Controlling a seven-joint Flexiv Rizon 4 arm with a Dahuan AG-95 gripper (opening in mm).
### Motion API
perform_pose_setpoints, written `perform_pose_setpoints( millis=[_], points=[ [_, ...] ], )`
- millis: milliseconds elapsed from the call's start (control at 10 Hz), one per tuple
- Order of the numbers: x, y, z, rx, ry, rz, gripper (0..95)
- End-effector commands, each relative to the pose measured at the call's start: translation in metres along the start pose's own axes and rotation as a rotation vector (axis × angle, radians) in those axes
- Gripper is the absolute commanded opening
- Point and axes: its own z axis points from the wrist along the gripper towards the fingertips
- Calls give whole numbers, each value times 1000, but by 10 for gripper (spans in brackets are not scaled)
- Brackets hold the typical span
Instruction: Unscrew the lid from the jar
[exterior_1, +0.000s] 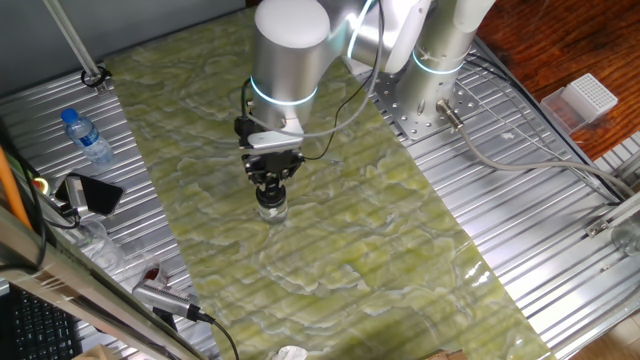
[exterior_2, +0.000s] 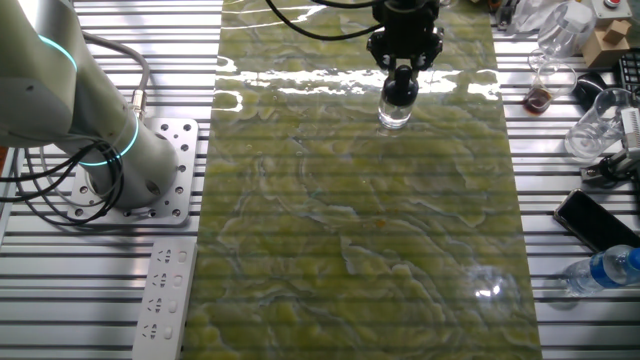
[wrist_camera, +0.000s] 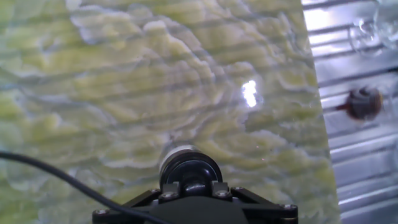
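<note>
The jar (exterior_1: 271, 209) is small, clear glass, and stands upright on the green marbled mat (exterior_1: 330, 260), under the arm's hand. The other fixed view shows its glass body (exterior_2: 395, 112) below the fingers. Its black lid (wrist_camera: 190, 172) sits between the two fingers, and most of it shows below them in the fixed views. My gripper (exterior_1: 272, 188) points straight down and is shut on the lid, one pad (wrist_camera: 171, 188) on each side. The jar's lower rim (wrist_camera: 177, 153) peeks out beyond the lid in the hand view.
A water bottle with a blue cap (exterior_1: 86, 136) and a black phone (exterior_1: 96, 195) lie on the metal slats to the left. Glasses (exterior_2: 596, 128), a small glass with dark liquid (exterior_2: 540, 92) and a power strip (exterior_2: 164, 290) lie off the mat. The arm's base (exterior_2: 140, 170) is bolted beside it.
</note>
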Motion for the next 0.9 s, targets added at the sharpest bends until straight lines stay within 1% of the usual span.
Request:
perform_pose_setpoints(
  millis=[100,200,400,900],
  points=[
    [0,0,-1,14,1,-46,0],
    [0,0,-1,25,0,-68,0],
    [0,0,-2,37,-2,-89,0],
    [-1,-1,-7,32,0,-81,0]
  ],
)
